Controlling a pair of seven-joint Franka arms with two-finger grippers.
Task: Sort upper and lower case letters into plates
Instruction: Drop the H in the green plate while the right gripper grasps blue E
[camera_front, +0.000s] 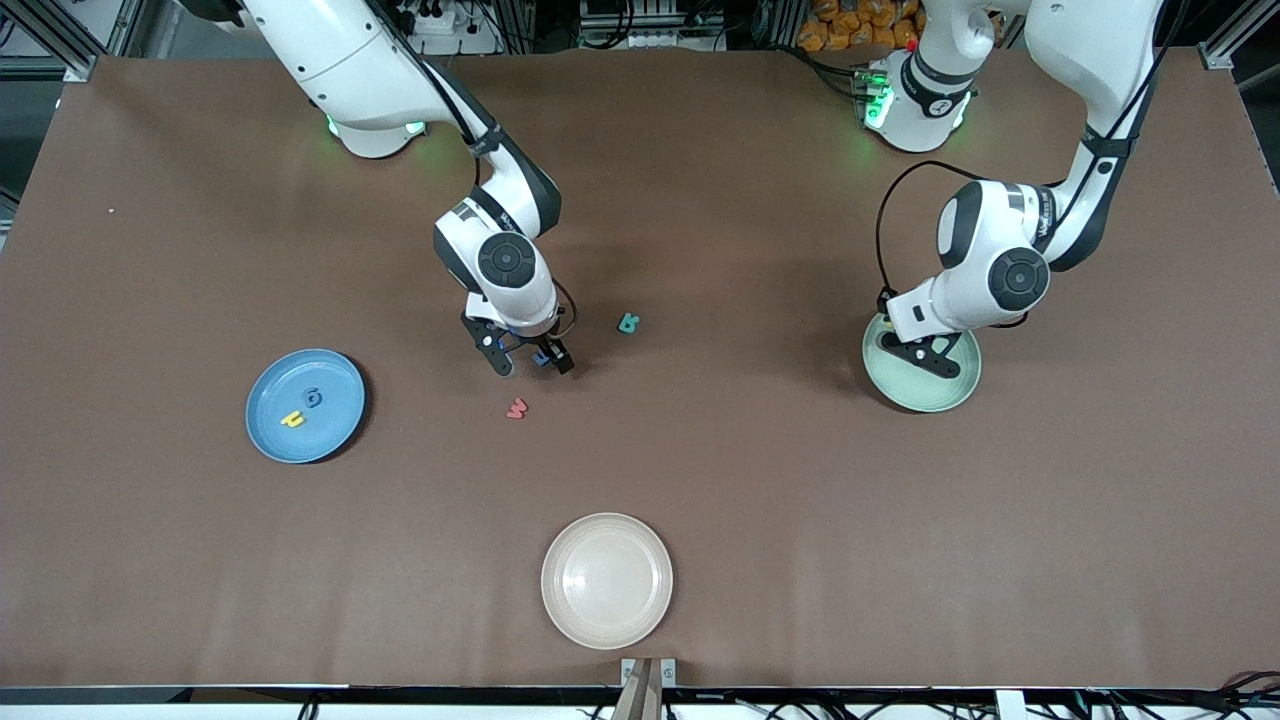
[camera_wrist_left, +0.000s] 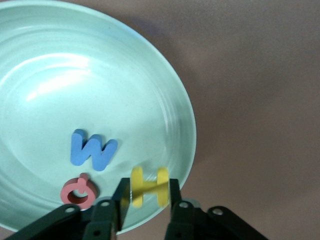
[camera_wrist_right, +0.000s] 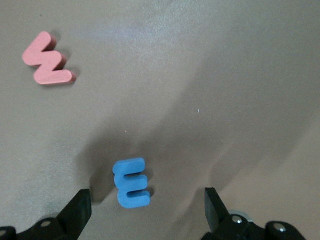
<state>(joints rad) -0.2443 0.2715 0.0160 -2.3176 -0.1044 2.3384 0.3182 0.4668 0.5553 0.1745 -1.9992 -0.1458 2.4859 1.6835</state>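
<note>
We see a blue W, a red Q and a yellow H in the mint plate, centre right of the front view. Left gripper over it, pads flanking the H, barely parted. Blue plate at centre left holds a yellow letter and a dark one. Right gripper is wide open over a blue m on the worktop; red w, teal letter near.
</note>
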